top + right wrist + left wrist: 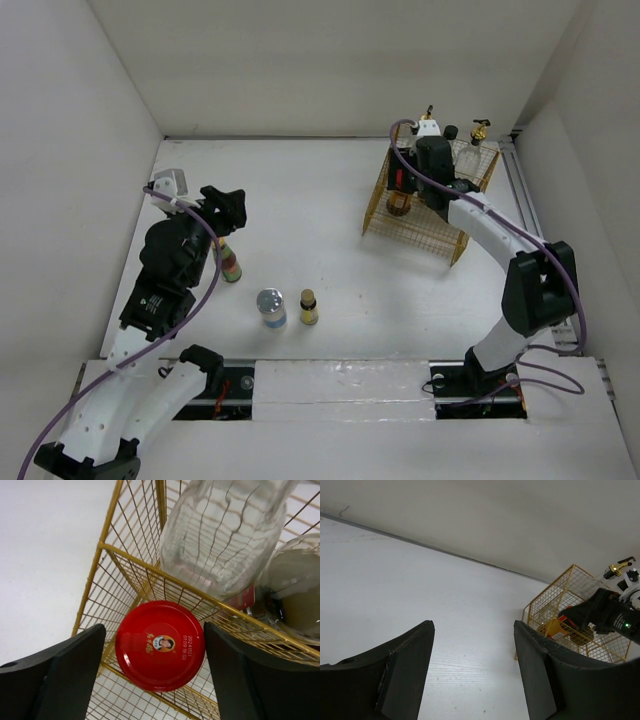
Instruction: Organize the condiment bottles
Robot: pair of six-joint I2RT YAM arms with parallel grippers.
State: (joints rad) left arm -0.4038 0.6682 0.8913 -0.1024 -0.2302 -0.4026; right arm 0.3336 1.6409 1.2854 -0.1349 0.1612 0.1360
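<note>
A red-lidded jar (160, 645) stands inside the gold wire basket (107, 547), and my right gripper (154, 630) is open around its lid with a small gap on each side. Two clear bottles (225, 530) lean in the basket just behind it. From above, my right gripper (403, 182) reaches into the basket's left part. Two gold spouts (479, 130) rise at the basket's back. On the table stand a colourful-labelled bottle (231, 265), a silver-lidded jar (270, 305) and a small yellow bottle (309, 307). My left gripper (225, 205) hovers open and empty just behind the colourful bottle.
The gold wire basket (425, 225) sits at the back right, close to the right wall. A brown jar (400, 206) is in its near left corner. In the left wrist view my left gripper (473, 625) faces bare table and the basket (560, 595).
</note>
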